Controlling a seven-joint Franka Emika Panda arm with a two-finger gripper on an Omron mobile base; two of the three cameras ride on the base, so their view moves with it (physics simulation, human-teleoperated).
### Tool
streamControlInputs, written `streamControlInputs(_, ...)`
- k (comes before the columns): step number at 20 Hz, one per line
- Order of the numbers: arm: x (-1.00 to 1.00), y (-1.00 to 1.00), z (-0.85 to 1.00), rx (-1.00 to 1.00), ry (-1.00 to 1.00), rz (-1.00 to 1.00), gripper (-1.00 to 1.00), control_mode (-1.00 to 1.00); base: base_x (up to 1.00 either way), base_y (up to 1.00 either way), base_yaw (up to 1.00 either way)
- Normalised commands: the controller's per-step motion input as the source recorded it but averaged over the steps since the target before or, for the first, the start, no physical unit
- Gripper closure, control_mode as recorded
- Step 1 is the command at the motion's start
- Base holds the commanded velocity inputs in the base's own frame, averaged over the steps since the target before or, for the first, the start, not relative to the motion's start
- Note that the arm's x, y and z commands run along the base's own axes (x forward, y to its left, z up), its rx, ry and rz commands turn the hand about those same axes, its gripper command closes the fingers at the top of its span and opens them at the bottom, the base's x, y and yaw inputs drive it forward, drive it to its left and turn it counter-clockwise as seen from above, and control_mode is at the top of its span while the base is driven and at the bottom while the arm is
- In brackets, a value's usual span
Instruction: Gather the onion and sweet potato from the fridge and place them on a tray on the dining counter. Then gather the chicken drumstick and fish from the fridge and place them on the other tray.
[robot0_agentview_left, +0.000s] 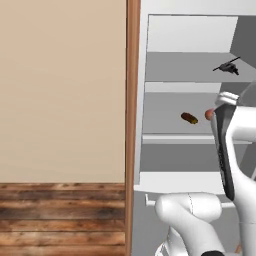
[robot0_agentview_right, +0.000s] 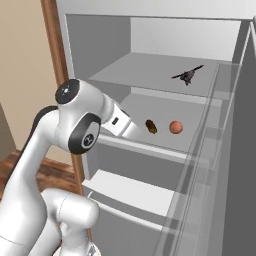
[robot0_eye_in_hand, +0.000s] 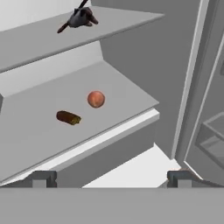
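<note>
we're just starting: fridge (robot0_agentview_right: 150, 65) open, onion (robot0_eye_in_hand: 96, 99) and sweet potato (robot0_eye_in_hand: 68, 117) both on the middle shelf, onion at 2 o'clock from the potato, our gripper (robot0_eye_in_hand: 111, 178) spread wide holding nothing, nothing trayed yet.

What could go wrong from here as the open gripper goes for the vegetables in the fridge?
The onion is a round ball sitting free on the grey shelf; a nudge from one finger could roll it away. The sweet potato lies close beside it, so the wide-open gripper might bump or catch both. The arm must also clear the shelf's front lip on the way in.
</note>
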Motion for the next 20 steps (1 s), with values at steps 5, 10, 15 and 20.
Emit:
streamControlInputs(5, 0.0, -0.19, 0.27, -0.09, -0.13, 0.01, -1.0, -1.0, 0.0, 0.0, 0.0)
streamControlInputs(10, 0.01, -0.1, 0.39, -0.1, -0.02, 0.0, -1.0, -1.0, 0.0, 0.0, 0.0)
streamControlInputs(15, 0.07, -0.06, 0.47, -0.11, 0.0, 0.0, -1.0, -1.0, 0.0, 0.0, 0.0)
streamControlInputs(20, 0.25, -0.01, 0.35, -0.05, 0.06, 0.08, -1.0, -1.0, 0.0, 0.0, 0.0)
